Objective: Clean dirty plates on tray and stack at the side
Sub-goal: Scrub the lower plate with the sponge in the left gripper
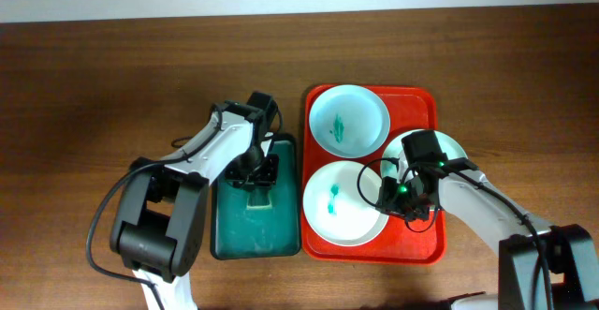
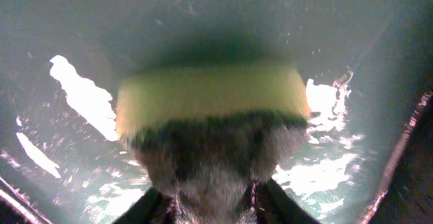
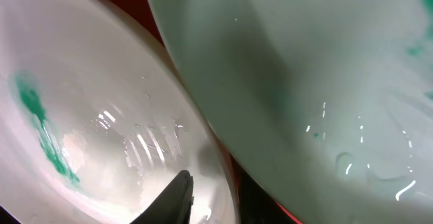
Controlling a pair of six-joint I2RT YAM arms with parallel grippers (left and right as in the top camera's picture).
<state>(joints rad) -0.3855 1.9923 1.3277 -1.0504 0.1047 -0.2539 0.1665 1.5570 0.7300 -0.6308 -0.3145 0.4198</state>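
We see three plates [image 1: 348, 118] crowding the red tray [image 1: 412, 250], rims almost touching; only its two right corners lie bare. Left of the green tray [image 1: 229, 240], the table [image 1: 75, 95] lies open.

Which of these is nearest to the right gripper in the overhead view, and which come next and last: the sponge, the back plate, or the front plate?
From the right gripper:
1. Front plate, just to its left on the red tray, beside the jaws.
2. Back plate, at the far end of the same tray.
3. Sponge, farthest left, in the teal tray.
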